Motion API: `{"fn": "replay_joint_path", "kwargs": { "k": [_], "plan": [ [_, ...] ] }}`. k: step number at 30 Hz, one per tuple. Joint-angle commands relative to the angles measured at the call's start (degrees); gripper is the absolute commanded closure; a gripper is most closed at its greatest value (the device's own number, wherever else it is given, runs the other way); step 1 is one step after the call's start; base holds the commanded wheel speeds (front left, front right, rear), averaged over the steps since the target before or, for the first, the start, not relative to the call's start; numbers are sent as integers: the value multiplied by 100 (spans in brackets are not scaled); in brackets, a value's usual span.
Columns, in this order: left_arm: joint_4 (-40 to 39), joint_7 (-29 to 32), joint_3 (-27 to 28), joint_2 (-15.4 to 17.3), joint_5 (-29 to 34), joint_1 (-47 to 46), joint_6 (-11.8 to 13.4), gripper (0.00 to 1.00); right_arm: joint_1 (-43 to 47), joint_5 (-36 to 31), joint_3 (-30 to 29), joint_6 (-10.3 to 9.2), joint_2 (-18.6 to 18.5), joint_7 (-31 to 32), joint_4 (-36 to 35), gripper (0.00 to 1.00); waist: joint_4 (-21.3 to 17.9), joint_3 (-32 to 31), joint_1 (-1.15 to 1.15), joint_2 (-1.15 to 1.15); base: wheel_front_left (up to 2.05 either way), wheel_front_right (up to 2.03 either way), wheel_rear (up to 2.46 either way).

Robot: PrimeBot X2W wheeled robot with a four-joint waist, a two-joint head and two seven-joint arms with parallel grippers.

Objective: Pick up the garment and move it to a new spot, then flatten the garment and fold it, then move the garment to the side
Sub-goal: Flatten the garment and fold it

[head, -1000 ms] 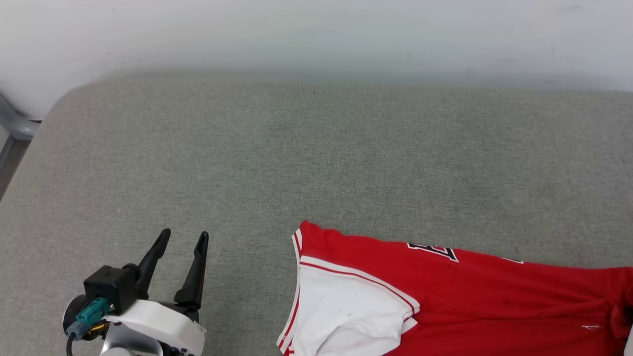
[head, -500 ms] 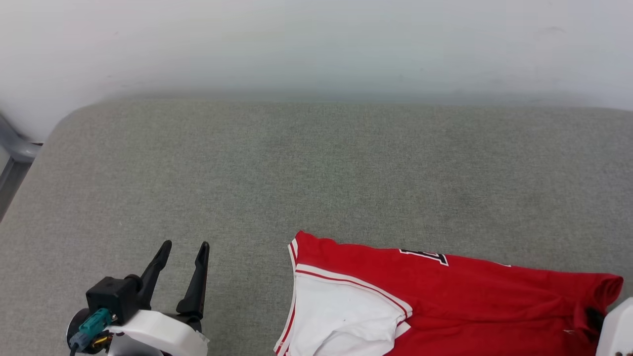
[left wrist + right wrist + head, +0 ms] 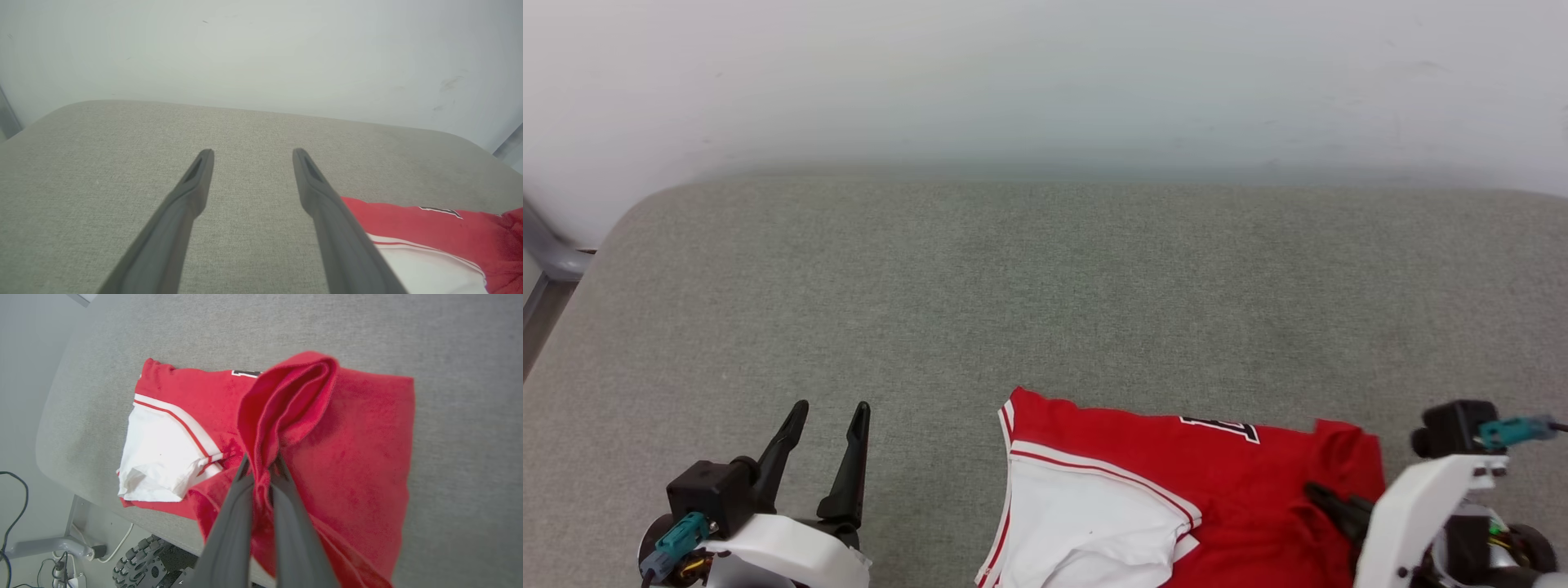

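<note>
You look mid-fold: your right gripper (image 3: 261, 467) is pinched shut on a bunched red edge of the garment (image 3: 367, 437), lying partly doubled on the counter (image 3: 449, 355) beneath it, your left gripper (image 3: 832, 406) gapes empty well apart, and finishing the fold and moving it aside remain.

The garment (image 3: 1258, 482) is soft matt cloth; the tabletop (image 3: 1013, 286) coarse-woven matt fabric.

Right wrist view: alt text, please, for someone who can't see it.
The right gripper is shut on a raised fold of the red garment, whose remainder lies on the grey surface. Its white sleeve lies near the surface's edge.
</note>
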Motion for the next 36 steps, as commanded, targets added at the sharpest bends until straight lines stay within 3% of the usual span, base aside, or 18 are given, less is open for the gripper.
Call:
{"fn": "replay_joint_path", "kwargs": {
  "k": [1,6,14,26,27,28,36],
  "plan": [
    [16,-35,42,-15,15,58,-10,0,-109,90,137,-3,85,61,-86,100,24,10,0,0,0,0,0],
    [90,-39,82,-90,47,63,-74,0,-245,683,717,-3,156,-23,-18,100,106,30,0,0,0,0,0],
    [245,-40,132,-146,124,-31,-203,0,-684,1627,1851,-3,154,-851,895,100,304,-14,0,0,0,0,0],
    [344,-30,125,-242,193,-105,-336,0,-1567,1952,2589,-3,156,-1962,2532,100,625,77,0,0,0,0,0],
    [352,-30,128,-251,196,-111,-347,0,-1647,1966,2644,-3,156,-2056,2637,55,646,86,0,0,0,0,0],
    [357,-30,133,-257,199,-116,-353,0,-1710,2013,2701,-3,155,-2152,2726,0,665,92,0,0,0,0,0],
    [370,-30,189,-246,212,-30,-333,0,-2116,2413,3192,-3,155,-2474,3135,0,664,40,0,0,0,0,0]
  ]
}}
